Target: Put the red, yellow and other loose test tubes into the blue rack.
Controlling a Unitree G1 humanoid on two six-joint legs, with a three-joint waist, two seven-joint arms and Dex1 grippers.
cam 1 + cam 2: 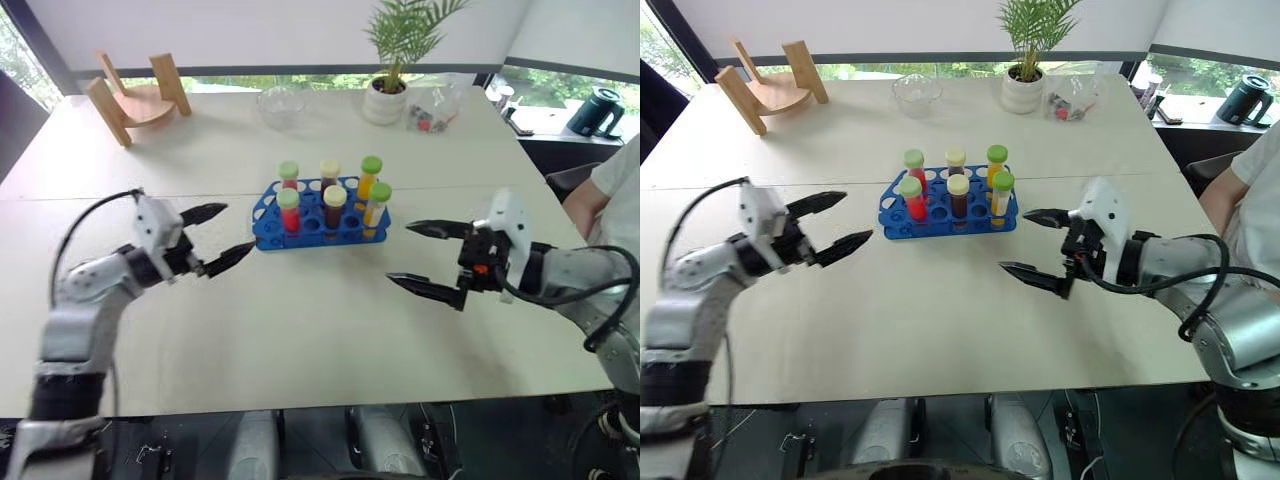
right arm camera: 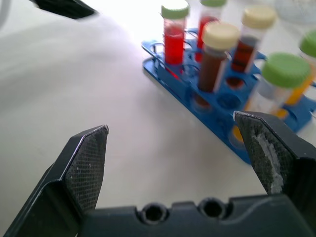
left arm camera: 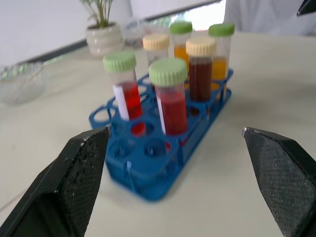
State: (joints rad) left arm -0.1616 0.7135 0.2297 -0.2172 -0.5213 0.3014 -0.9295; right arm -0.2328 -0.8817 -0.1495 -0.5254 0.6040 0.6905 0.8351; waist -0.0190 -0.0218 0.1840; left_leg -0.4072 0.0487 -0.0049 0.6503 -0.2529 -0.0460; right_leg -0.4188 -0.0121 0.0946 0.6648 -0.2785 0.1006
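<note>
Both claws (image 1: 215, 235) (image 1: 428, 258) gape empty beside blue rack (image 1: 318, 218) holding seemingly six capped tubes.

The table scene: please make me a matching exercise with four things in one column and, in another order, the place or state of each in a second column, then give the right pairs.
Things:
1. blue rack
2. potted plant
3. wooden stand
4. left gripper

Places or states:
A. far left part of the table
B. open, holding nothing, beside the rack
C. middle of the table, with six capped tubes standing in it
D. far edge of the table, near the glass bowl

Pairs: 1-C, 2-D, 3-A, 4-B
</note>
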